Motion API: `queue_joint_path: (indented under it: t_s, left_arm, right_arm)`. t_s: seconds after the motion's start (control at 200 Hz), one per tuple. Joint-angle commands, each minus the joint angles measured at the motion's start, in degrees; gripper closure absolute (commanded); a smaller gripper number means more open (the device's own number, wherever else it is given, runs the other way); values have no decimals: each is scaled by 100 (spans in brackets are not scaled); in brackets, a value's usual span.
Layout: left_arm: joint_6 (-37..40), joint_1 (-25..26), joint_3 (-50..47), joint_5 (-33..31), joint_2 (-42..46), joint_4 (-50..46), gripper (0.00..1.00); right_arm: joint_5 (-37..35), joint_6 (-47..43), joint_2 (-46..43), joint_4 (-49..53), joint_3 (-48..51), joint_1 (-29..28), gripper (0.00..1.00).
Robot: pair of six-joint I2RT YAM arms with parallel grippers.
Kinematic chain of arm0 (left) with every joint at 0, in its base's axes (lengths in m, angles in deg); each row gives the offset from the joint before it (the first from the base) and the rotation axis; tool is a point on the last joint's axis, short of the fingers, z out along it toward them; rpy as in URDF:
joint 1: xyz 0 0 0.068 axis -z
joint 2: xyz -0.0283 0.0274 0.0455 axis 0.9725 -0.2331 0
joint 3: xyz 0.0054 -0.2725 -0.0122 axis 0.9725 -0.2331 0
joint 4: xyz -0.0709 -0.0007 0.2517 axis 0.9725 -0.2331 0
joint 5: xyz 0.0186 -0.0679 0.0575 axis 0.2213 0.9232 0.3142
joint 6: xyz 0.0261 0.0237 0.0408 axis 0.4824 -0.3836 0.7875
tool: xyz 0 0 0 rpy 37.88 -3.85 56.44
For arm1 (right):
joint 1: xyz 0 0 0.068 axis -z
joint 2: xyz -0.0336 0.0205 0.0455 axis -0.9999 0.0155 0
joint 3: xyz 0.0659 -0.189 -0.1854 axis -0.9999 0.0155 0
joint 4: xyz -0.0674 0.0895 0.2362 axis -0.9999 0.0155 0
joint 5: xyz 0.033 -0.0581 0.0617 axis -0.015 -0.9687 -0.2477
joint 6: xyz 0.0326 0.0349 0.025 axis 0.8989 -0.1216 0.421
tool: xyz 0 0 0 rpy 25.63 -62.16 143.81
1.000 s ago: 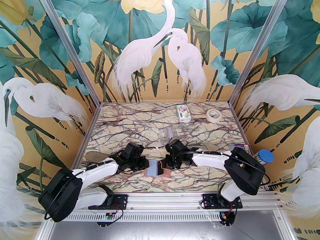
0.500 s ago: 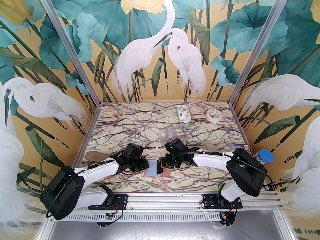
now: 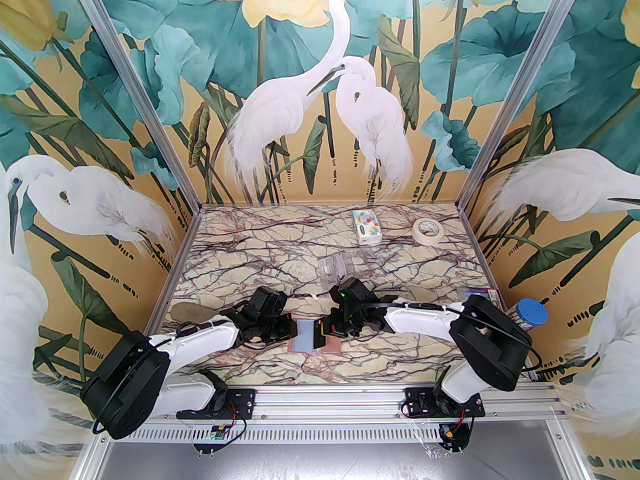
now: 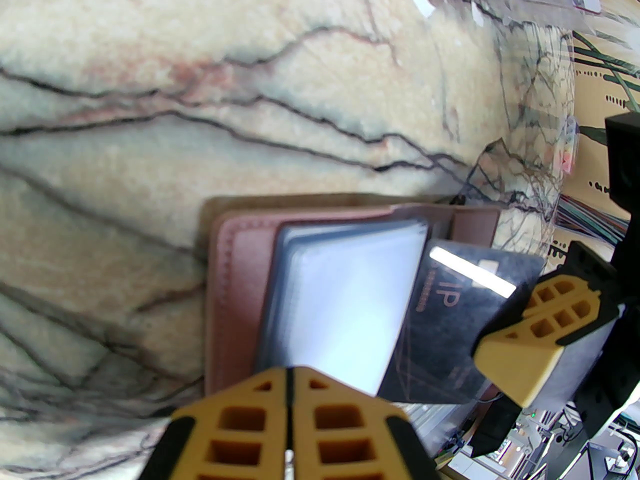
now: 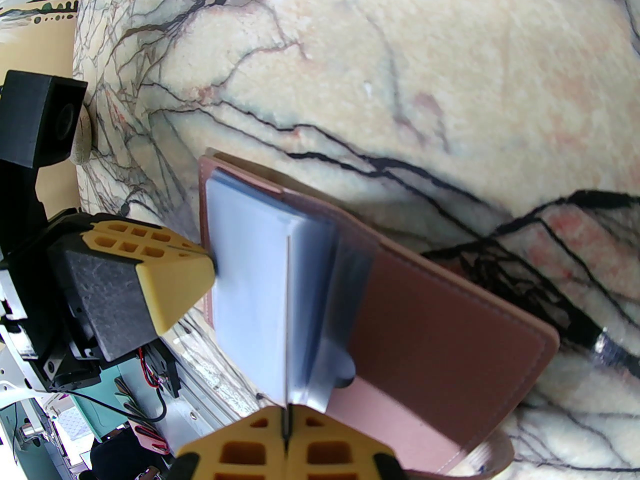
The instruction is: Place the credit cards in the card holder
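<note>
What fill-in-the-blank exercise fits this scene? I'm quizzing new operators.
1. The card holder is not closed but ___.
2. The card held in the right gripper is ___ in colour.
3. The left gripper has its jaws ___.
4. The tape roll sits to the ___ of the tissue pack.

Missing words: open; black; shut; right.

The left arm (image 3: 200,338) and right arm (image 3: 420,318) both reach fwd and low, elbows bent, wrists turned inward, so the grippers point at ea. other w/ tips near but apart. The left gripper (image 4: 289,383) has its fingers pressed flat together. The right gripper (image 5: 286,420) is closed too, pinching the black card (image 4: 465,313) by one edge.
</note>
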Motion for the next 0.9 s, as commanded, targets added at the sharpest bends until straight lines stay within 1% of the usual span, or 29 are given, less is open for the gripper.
queue_joint_path:
  t_s: [0.0, 0.35, 0.895]
  left_arm:
    - [52, 38, -97, -176, -101, -95, 93]
    - [45, 38, -124, -176, -119, -89, 94]
    - [18, 73, -142, -206, -119, -89, 94]
  right_arm:
    - [-48, 57, 100, -140, 95, -40, 100]
    - [-18, 107, 148, -242, 144, -35, 100]
    - [17, 438, 100, -727, 448, -40, 100]
